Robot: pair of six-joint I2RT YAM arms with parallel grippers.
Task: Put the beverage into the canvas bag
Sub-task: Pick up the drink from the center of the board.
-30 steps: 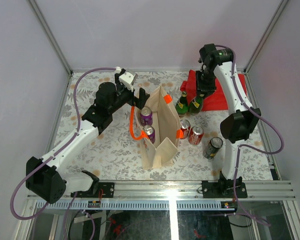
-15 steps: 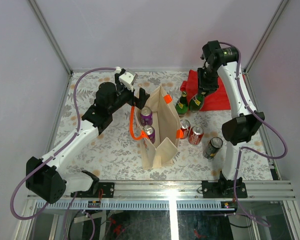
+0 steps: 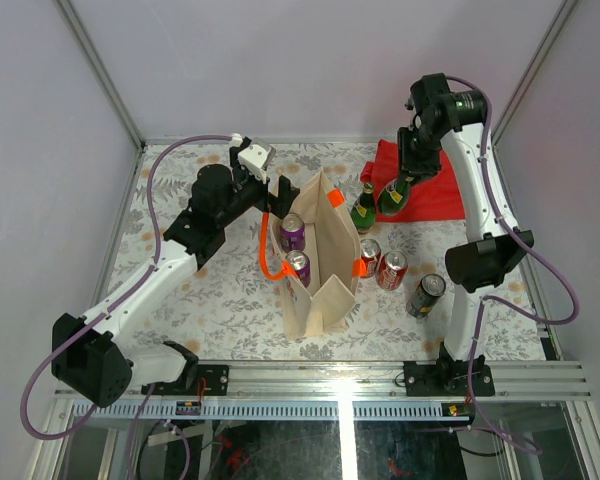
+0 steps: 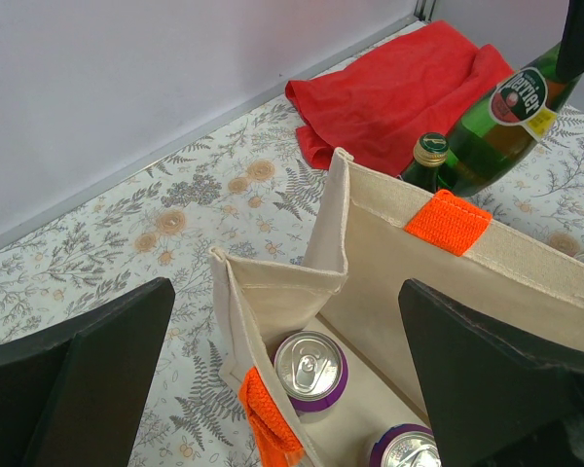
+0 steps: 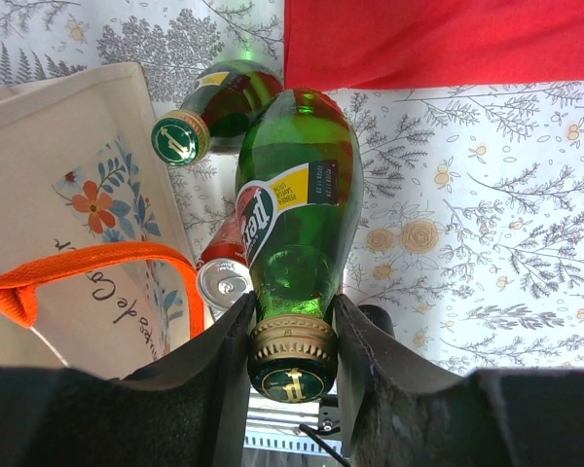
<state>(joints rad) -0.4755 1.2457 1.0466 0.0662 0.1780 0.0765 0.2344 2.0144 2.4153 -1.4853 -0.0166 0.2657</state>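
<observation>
Your right fingers (image 5: 236, 355) are clamped on the neck of the green bottle (image 5: 297, 209), just under its gold cap, and the bottle hangs from them tilted. It sits at the far right of the worktop (image 3: 200, 290), at the near edge of the red cloth (image 3: 435, 185) and just beside a second green bottle (image 3: 364, 208) that stands upright. You cannot tell whether its base is clear of the surface.

Your left fingers (image 4: 487, 379) are spread wide and grip nothing. They straddle the far-left end of the canvas bag (image 3: 325, 250), one on each side of it.

The bag stands upright in the middle of the worktop with its mouth open. Two purple cans (image 3: 293, 232) already stand in its left part, so the open room lies nearer the orange handle (image 4: 448, 220) on the right wall. The other orange handle (image 3: 268, 255) droops over the left side.

Between the bag and the right arm's base, two red cans (image 3: 392, 270) stand against the bag's right wall, and a dark can (image 3: 426, 295) stands a little apart from them.

The worktop is covered in a pale floral print, and plain pale walls close it in on three sides.
</observation>
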